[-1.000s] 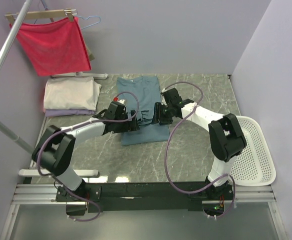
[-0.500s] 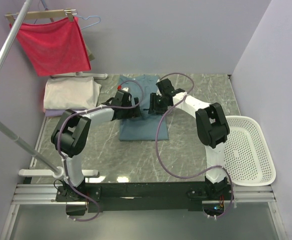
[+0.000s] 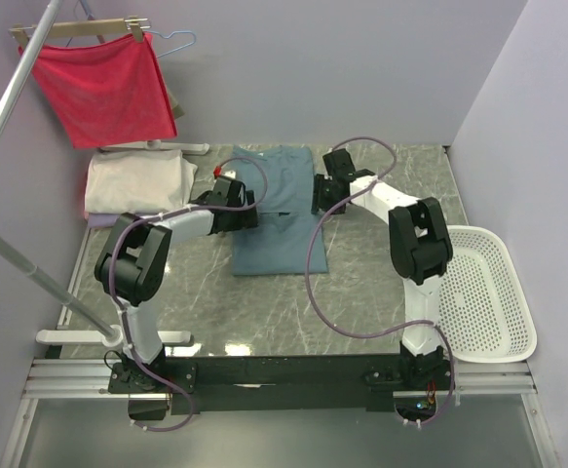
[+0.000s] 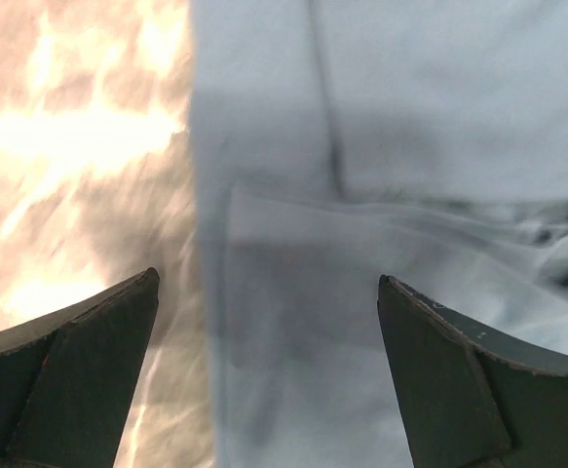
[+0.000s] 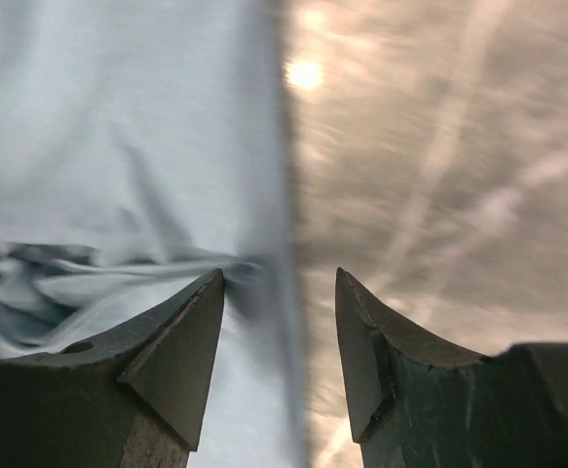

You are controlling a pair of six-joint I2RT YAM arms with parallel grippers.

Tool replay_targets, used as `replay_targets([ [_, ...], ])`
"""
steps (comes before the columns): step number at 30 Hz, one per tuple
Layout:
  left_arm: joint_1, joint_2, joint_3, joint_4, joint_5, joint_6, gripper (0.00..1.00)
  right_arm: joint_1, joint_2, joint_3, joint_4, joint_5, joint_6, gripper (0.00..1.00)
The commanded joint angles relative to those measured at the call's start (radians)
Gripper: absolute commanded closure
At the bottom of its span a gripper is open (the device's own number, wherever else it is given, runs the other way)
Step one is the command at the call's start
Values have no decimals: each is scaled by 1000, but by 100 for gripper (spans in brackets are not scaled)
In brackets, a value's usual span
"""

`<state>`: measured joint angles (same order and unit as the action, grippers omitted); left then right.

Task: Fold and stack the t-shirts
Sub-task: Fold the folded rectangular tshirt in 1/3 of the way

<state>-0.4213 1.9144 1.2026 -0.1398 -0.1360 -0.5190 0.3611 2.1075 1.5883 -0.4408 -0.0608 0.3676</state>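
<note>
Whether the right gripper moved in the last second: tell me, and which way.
Yes. Judged against the white basket, the right gripper went farther back on the table.

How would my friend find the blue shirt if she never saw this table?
Look at the grey marble table, in its middle toward the back. The teal-blue t-shirt lies spread there. It is the only blue cloth: the folded cream shirt sits far left, and the red cloth hangs above that.

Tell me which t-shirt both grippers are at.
The teal-blue t-shirt mid-table, between the left gripper and right gripper; the cream tee and lavender tee lie stacked at left.
</note>
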Motion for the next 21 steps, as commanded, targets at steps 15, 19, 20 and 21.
replay_targets([
  [15, -4, -206, -66, 158, 356, 4, 0, -13, -193, -156, 102, -255, 16, 42],
  [19, -5, -117, -48, 235, 490, -18, 1, -13, -121, -154, 132, -307, 33, 42],
  [20, -5, -104, -49, 244, 498, -21, 1, -14, -110, -152, 137, -316, 34, 42],
  [21, -5, -95, -49, 253, 504, -21, 1, -14, -101, -154, 142, -321, 34, 42],
])
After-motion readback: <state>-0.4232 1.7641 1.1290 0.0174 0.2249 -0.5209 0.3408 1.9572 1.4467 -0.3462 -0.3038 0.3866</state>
